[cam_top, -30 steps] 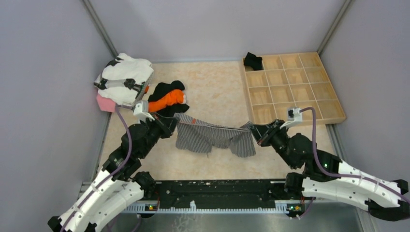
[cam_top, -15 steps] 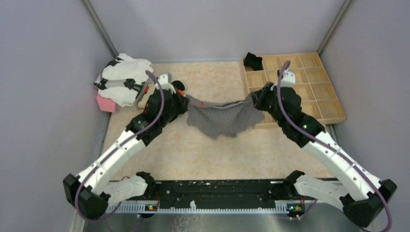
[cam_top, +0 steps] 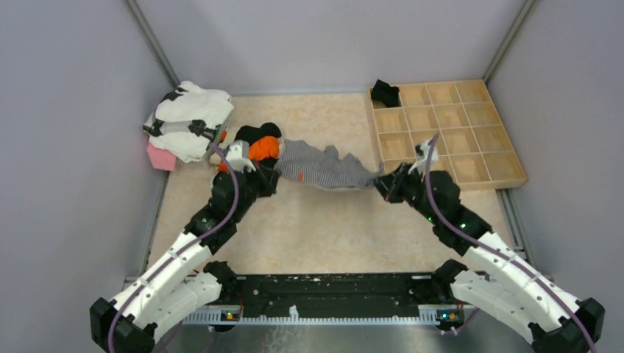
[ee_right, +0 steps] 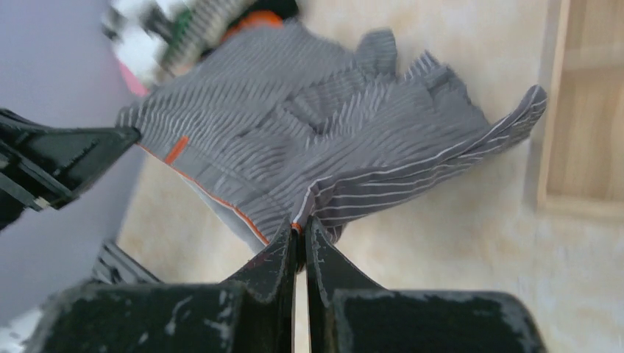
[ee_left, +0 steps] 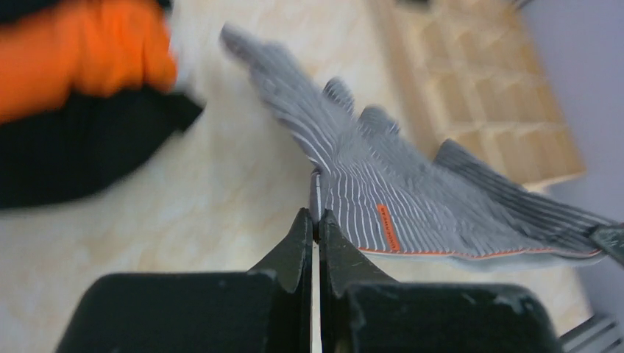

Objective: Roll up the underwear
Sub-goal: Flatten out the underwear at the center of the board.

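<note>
The grey striped underwear (cam_top: 324, 168) is stretched out between my two grippers just above the beige table, its orange-edged waistband toward me. My left gripper (cam_top: 274, 172) is shut on its left corner; in the left wrist view the fingertips (ee_left: 316, 218) pinch the cloth edge of the underwear (ee_left: 412, 191). My right gripper (cam_top: 380, 181) is shut on the right corner, and in the right wrist view the gripper (ee_right: 300, 225) clamps the waistband of the underwear (ee_right: 331, 140). A small black garment (cam_top: 385, 92) sits bundled in the wooden tray's far-left compartment.
The wooden compartment tray (cam_top: 374, 132) lies at the back right, close to my right gripper. An orange and black cloth pile (cam_top: 259, 145) lies just behind my left gripper. A white and black garment (cam_top: 188, 114) over a pink item (cam_top: 160, 157) sits at the back left. Grey walls enclose the table.
Both arms swung the striped underwear up and toward the back, then lowered. It hung down a second ago; now it is spread out flatter, still held above the table.
</note>
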### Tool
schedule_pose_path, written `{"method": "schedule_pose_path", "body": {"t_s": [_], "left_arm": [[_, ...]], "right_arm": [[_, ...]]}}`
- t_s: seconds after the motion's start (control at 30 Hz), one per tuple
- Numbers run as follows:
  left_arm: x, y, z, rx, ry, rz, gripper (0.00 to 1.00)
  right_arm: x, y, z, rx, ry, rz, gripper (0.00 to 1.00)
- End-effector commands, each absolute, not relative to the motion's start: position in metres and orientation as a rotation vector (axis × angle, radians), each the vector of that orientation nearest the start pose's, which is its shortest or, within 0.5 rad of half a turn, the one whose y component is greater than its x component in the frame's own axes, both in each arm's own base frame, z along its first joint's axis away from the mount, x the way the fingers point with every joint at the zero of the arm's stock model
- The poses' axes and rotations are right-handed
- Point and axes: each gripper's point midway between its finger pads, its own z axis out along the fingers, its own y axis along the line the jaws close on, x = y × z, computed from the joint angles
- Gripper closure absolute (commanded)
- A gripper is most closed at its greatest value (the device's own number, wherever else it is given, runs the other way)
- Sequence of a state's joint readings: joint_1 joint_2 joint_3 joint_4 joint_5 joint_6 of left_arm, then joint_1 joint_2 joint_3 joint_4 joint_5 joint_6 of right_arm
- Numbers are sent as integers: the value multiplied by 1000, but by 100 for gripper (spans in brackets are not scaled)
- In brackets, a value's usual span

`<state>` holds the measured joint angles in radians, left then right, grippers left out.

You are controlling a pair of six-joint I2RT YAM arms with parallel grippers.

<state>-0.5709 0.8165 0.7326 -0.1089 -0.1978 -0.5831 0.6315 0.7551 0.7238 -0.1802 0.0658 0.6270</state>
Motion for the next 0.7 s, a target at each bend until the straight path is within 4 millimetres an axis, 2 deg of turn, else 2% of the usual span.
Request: {"method": "schedule_pose_path", "body": {"t_s": [0.0,0.03,0.1,0.17,0.27,0.5,0.6,0.67], "left_arm": [[251,-167,143,-244,2008,-723,100],[242,-168,122,-248,2043,-749,100],[228,-170,92,-289,2087,-810,100],[217,-168,71,-332,2128,-832,100],[207,-164,56,-366,2163,-828,100],[196,-145,47,-414,2224,-724,100],[191,-137,41,-450,2257,-669,100],[188,-127,37,-491,2277,-605,100]], "right_arm": [[219,206,162,128,2024,981,100],[215,203,142,148,2041,978,100],[207,196,106,178,2104,950,100],[197,196,89,176,2151,971,100],[187,197,83,188,2174,999,100],[170,185,77,263,2261,977,99],[153,182,66,282,2365,964,91],[145,177,60,295,2422,933,90]]}}
